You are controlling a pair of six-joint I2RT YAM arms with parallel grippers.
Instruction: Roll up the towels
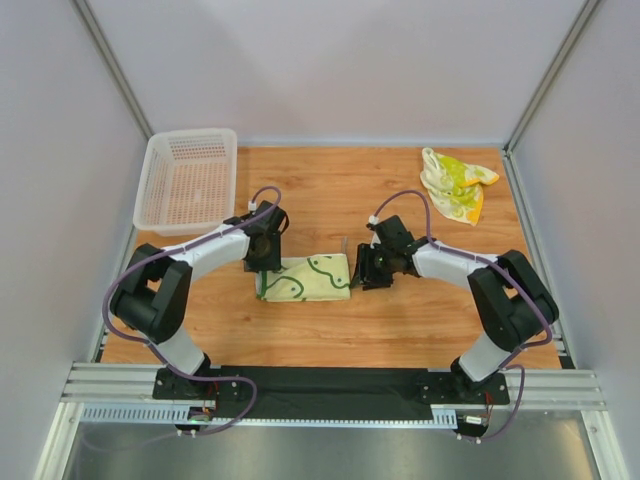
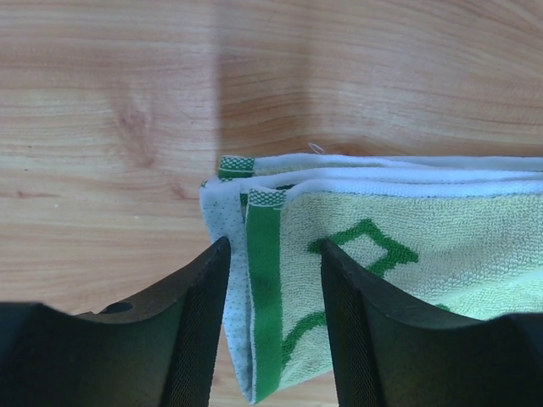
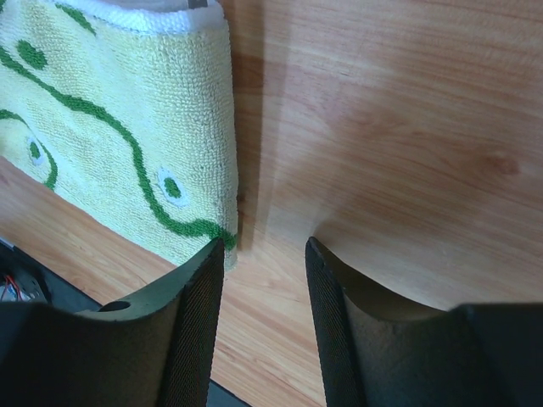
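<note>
We see a wood-grain table (image 1: 330, 190) beneath the jaws. Plain pale walls (image 1: 330, 60) rise beyond them, with aluminium frame posts (image 1: 108, 70) at the corners, under soft, even light.

white plastic mesh basket (image 1: 146, 185) at the far left corner of a wood-grain table (image 1: 330, 190), upright, open side up, close to the table's left edge. plain grey walls (image 1: 330, 60) on three sides. black plate (image 1: 330, 385) on silver rails (image 1: 110, 385) along the near edge.

Bright, even overhead light, soft faint shadows, sharp focus throughout
</note>
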